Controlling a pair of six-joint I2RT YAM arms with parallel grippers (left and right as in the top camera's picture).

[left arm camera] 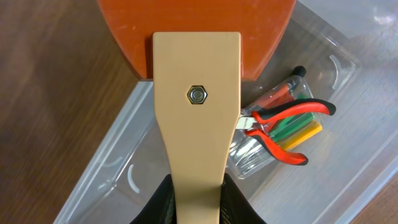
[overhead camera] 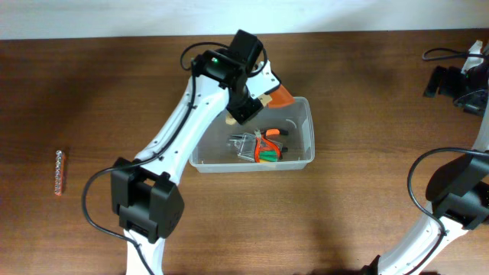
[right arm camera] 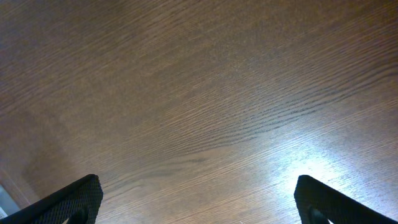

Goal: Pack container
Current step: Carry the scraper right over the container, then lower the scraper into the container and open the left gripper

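The clear plastic container (overhead camera: 306, 156) sits at the table's middle; it also shows in the left wrist view (left arm camera: 118, 168). Inside lie red-handled pliers (left arm camera: 286, 127) and a small clear case of yellow, green and red bits (left arm camera: 273, 146). My left gripper (left arm camera: 198, 199) is shut on the tan handle of a scraper with an orange blade (left arm camera: 199, 37), held over the container's back left rim; in the overhead view the scraper (overhead camera: 276, 95) sticks out past the rim. My right gripper (right arm camera: 198, 202) is open and empty above bare table at the far right.
A small red-and-silver item (overhead camera: 59, 170) lies at the table's left. My right gripper, with its cable, is at the back right. The right arm's forearm and elbow show at the right edge.
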